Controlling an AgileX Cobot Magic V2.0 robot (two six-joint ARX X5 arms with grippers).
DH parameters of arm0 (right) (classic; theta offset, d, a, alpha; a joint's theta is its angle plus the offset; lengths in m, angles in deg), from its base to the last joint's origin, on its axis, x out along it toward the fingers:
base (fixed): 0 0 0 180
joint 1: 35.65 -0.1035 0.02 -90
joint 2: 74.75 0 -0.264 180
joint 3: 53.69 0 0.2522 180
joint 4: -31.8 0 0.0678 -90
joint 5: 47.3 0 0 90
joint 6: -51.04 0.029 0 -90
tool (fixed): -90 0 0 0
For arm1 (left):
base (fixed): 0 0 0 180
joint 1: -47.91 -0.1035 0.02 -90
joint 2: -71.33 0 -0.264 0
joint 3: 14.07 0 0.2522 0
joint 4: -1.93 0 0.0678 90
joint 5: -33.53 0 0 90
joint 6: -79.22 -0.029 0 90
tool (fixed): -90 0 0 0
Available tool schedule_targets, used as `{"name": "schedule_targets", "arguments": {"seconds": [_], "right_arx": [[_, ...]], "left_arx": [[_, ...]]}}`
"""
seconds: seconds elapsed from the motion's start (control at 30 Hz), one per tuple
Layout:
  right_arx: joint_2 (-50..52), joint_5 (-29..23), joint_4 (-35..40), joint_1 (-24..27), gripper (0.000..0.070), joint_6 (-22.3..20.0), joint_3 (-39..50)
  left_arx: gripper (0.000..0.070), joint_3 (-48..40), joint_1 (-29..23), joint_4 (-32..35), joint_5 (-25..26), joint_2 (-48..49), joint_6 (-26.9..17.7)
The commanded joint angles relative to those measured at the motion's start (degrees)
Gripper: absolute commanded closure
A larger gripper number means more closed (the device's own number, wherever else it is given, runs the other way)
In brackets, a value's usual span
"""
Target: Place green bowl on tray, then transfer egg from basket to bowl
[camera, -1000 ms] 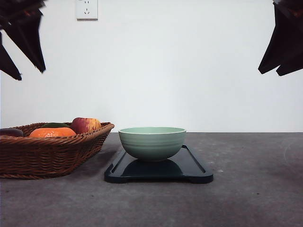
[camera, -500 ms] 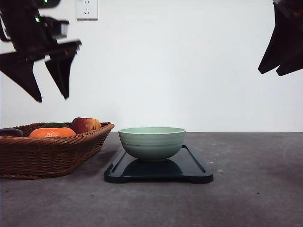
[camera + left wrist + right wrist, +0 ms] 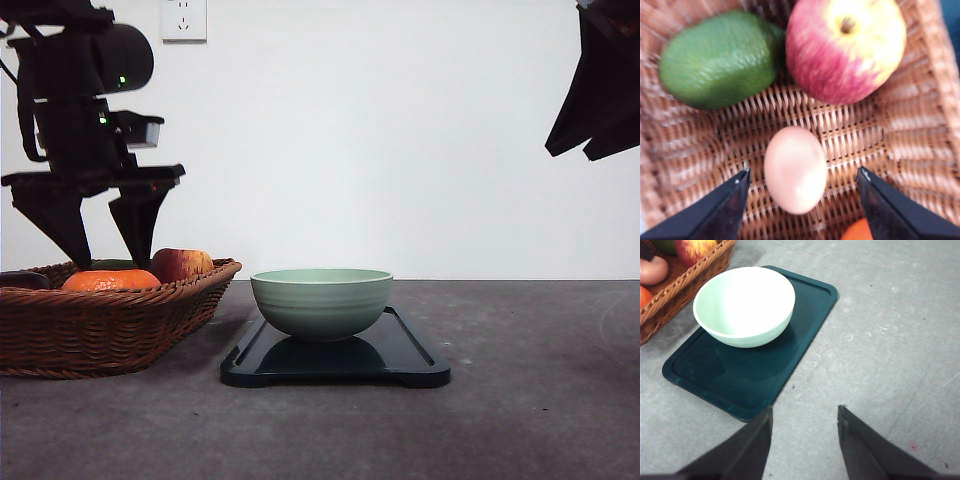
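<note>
Gray table (image 3: 520, 400), left gripper (image 3: 108, 240) lowered over basket (image 3: 100, 325) (jaws astride egg (image 3: 795, 169))

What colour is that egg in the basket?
Pale pinkish-tan egg, clearest in the left wrist view.

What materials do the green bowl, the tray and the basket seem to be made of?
The green bowl looks like glazed ceramic: smooth, slightly glossy, with faint ribs outside. The tray seems to be dark plastic, since its even surface has a soft sheen and moulded rounded corners. The basket is woven wicker or a similar plant fibre, with brown strands crossing over and under.
</note>
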Motion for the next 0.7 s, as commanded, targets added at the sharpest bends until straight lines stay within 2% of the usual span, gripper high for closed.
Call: {"name": "schedule_targets", "arguments": {"seconds": [0.0, 0.3, 0.67], "right_arx": [[-0.4, -0.1, 0.3, -0.3, 0.0445, -0.2, -0.4], [-0.4, -0.2, 0.2, -0.3, 0.0445, -0.2, -0.4], [-0.4, -0.3, 0.2, -0.3, 0.0445, -0.2, -0.4]], "left_arx": [[0.0267, 1.3, 0.0, 0.8, -0.3, -2.2, -0.6], [0.0267, 1.3, 0.0, 2.0, -0.3, -6.5, -0.5], [0.0268, 1.4, 0.0, 3.2, -0.3, -6.6, -0.5]]}}
